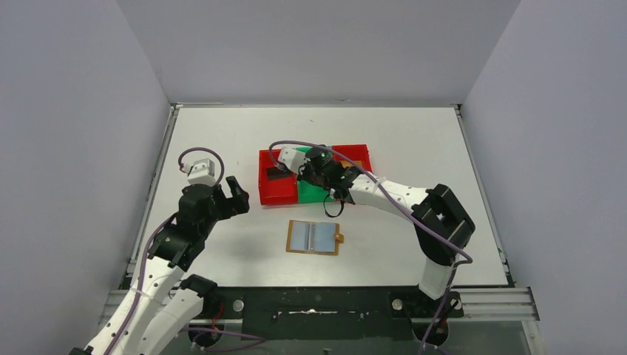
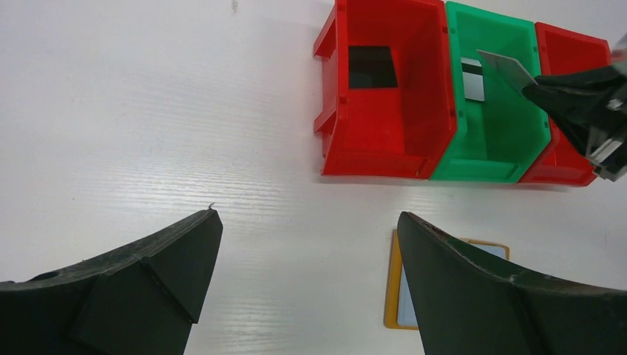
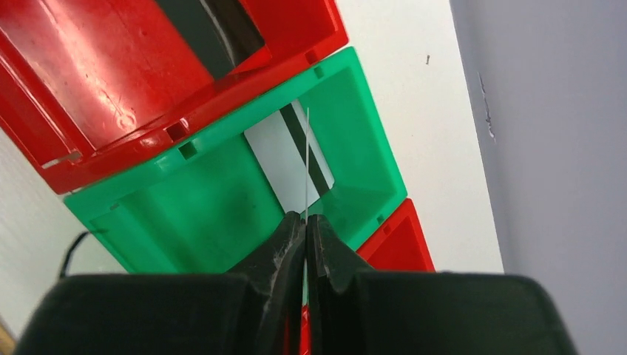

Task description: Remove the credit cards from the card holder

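Top external view: white table with the left gripper spread wide and empty, and the card holder lying open and flat just in front of the bins. Over the green bin, the right gripper pinches a thin card edge-on; another card lies inside. Risk: released tilted, the thin card could strike the rim and land outside.

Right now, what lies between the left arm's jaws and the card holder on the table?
Nothing lies there. That stretch is only bare white table up to the open card holder. The top view shows it, and the left wrist view agrees.
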You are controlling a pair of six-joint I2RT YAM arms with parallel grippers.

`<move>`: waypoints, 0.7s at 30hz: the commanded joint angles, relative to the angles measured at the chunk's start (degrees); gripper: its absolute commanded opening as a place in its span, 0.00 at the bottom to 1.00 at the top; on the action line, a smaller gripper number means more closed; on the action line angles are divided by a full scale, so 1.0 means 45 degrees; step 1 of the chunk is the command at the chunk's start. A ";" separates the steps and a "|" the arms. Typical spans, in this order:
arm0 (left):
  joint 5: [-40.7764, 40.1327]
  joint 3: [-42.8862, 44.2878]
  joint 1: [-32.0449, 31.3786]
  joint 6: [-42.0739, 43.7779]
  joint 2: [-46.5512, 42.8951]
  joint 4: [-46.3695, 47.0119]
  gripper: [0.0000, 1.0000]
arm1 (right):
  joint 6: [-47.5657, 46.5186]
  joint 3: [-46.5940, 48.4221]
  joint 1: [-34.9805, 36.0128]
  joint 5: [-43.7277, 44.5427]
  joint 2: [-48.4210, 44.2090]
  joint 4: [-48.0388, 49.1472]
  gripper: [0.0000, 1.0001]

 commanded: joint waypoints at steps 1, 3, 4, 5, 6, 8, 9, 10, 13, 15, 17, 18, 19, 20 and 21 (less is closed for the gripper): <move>-0.0092 0.0139 0.0102 0.0176 -0.0196 0.0746 0.91 | -0.2563 0.0831 -0.0216 -0.0126 0.0671 0.0337 0.00; -0.0084 0.0139 0.0121 0.0194 -0.0204 0.0746 0.92 | -0.3029 0.1137 -0.0344 0.0009 0.1094 0.0015 0.00; -0.0081 0.0139 0.0133 0.0194 -0.0211 0.0746 0.92 | -0.3233 0.1223 -0.0407 0.0058 0.1216 -0.0008 0.00; -0.0100 0.0139 0.0141 0.0194 -0.0221 0.0736 0.91 | -0.3293 0.1260 -0.0531 0.0047 0.1318 0.0035 0.00; -0.0098 0.0139 0.0142 0.0203 -0.0235 0.0728 0.92 | -0.3350 0.1309 -0.0613 -0.0023 0.1356 0.0043 0.00; -0.0060 0.0139 0.0161 0.0194 -0.0232 0.0746 0.92 | -0.3504 0.1410 -0.0741 -0.0199 0.1489 -0.0120 0.00; -0.0039 0.0139 0.0177 0.0194 -0.0234 0.0763 0.92 | -0.3613 0.1457 -0.0793 -0.0290 0.1568 -0.0179 0.00; 0.0012 0.0139 0.0181 0.0194 -0.0236 0.0765 0.92 | -0.3710 0.1458 -0.0829 -0.0373 0.1632 -0.0230 0.00; 0.0044 0.0139 0.0191 0.0199 -0.0231 0.0785 0.91 | -0.3976 0.1592 -0.0904 -0.0554 0.1879 -0.0401 0.00; 0.0034 0.0139 0.0201 0.0194 -0.0214 0.0765 0.92 | -0.4080 0.1656 -0.0977 -0.0623 0.2017 -0.0222 0.01; 0.0036 0.0139 0.0201 0.0208 -0.0187 0.0766 0.92 | -0.4164 0.1822 -0.1008 -0.0667 0.2189 -0.0259 0.02; 0.0046 0.0139 0.0201 0.0213 -0.0147 0.0751 0.92 | -0.4198 0.1909 -0.1029 -0.0678 0.2278 -0.0306 0.02; 0.0043 0.0139 0.0216 0.0213 -0.0133 0.0737 0.92 | -0.4225 0.1951 -0.1064 -0.0712 0.2353 -0.0305 0.03; 0.0045 0.0139 0.0220 0.0213 -0.0106 0.0728 0.92 | -0.4247 0.1979 -0.1112 -0.0767 0.2433 -0.0297 0.03; 0.0045 0.0139 0.0221 0.0213 -0.0096 0.0727 0.92 | -0.4335 0.1999 -0.1145 -0.0793 0.2509 -0.0286 0.03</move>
